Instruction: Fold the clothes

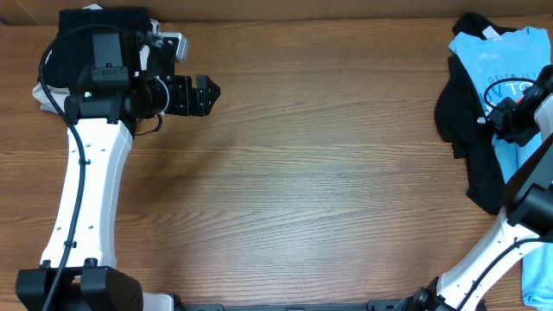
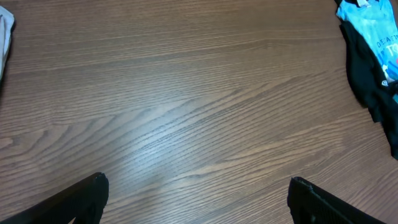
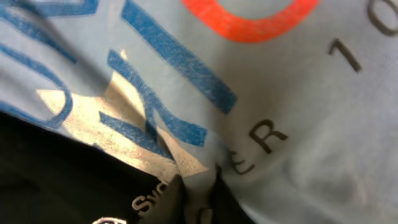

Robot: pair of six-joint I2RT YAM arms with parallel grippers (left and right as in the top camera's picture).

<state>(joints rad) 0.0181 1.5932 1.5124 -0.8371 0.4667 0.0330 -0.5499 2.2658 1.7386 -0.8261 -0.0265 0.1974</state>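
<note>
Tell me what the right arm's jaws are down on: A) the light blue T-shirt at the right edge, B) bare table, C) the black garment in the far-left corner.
A: the right arm's jaws sit on the light blue T-shirt, whose lettering fills the right wrist view.

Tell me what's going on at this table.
The right gripper is down on the light blue T-shirt, which lies bunched with a black top at the right edge of the table. Its jaws are pinched on a fold of the shirt. The left gripper hovers over bare wood, jaws open and empty. A folded stack lies in the far-left corner.
</note>
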